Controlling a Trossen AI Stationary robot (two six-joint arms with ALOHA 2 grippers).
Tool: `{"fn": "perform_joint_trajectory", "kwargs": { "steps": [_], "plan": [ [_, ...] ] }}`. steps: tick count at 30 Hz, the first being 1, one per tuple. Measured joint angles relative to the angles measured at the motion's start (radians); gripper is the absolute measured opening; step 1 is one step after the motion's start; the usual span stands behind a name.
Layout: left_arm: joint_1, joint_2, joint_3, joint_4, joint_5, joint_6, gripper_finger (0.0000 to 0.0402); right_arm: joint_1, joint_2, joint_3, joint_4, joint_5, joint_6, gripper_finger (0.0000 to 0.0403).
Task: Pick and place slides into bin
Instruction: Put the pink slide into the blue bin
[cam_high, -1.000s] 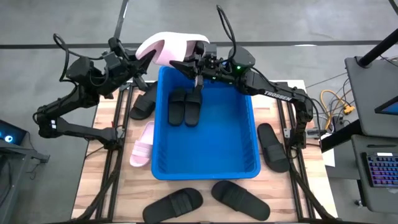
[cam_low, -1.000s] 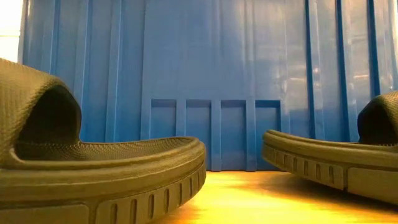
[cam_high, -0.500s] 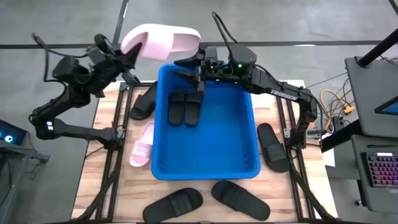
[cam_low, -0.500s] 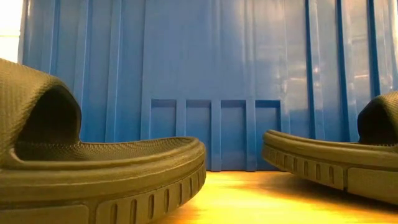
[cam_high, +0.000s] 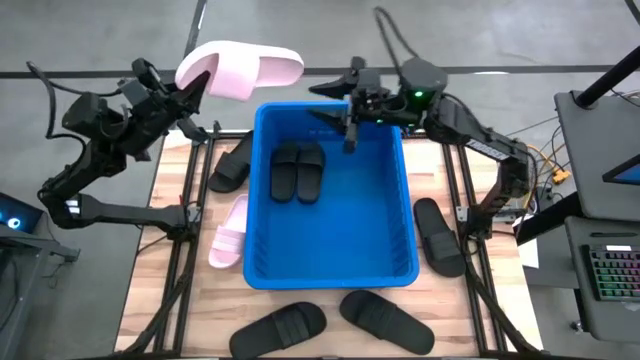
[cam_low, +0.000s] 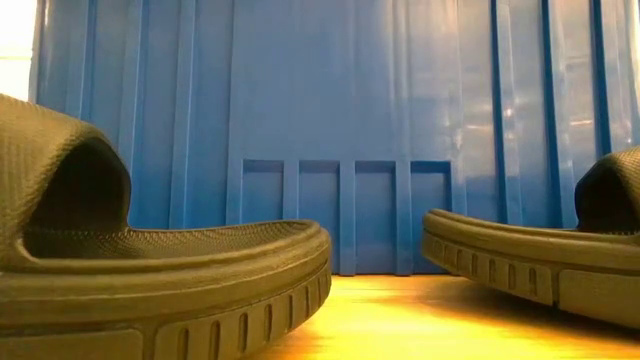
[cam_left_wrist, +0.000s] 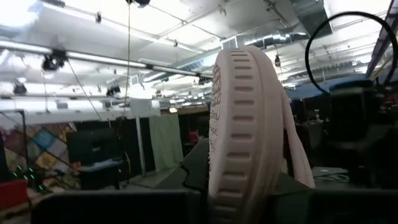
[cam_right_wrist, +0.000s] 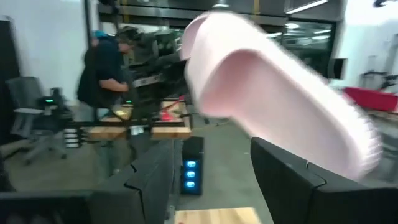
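Holding the pink slide (cam_high: 240, 68) clamped aloft beyond the bin (cam_high: 400, 262), the left end effector (cam_high: 192, 88) is mid-transfer; the right end effector (cam_high: 338, 100) is hanging spread, empty. Next: carrying it over the bin and releasing.

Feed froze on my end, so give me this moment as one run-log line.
left gripper: shut on pale pink rubber slide, lifted | right gripper: fingers open, empty, above bright blue plastic bin's far end | bin: two black slides

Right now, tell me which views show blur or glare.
Right wrist view: the pink slide is smeared by motion blur. Left wrist view: ceiling lights glare white behind that slide. Low view: the two black slides loom soft and close, a glossy sheen on the bin wall.
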Motion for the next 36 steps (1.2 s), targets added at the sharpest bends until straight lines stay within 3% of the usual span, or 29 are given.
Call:
{"fn": "perform_joint_trajectory", "kwargs": {
  "steps": [5, 25, 36],
  "plan": [
    [0.0, -0.007, -0.002, -0.085, 0.002, -0.094, 0.0026, 0.0, -0.064, 0.0, -0.054, 0.075, -0.046, 0.0203],
    [0.0, -0.017, -0.002, -0.295, -0.018, -0.34, 0.0026, 0.001, -0.176, 0.0, -0.185, 0.078, -0.108, 0.0203],
    [0.0, 0.024, 0.011, -0.331, 0.11, -0.422, 0.0026, 0.019, -0.178, -0.001, -0.17, 0.087, -0.173, 0.0203]
  ]
}}
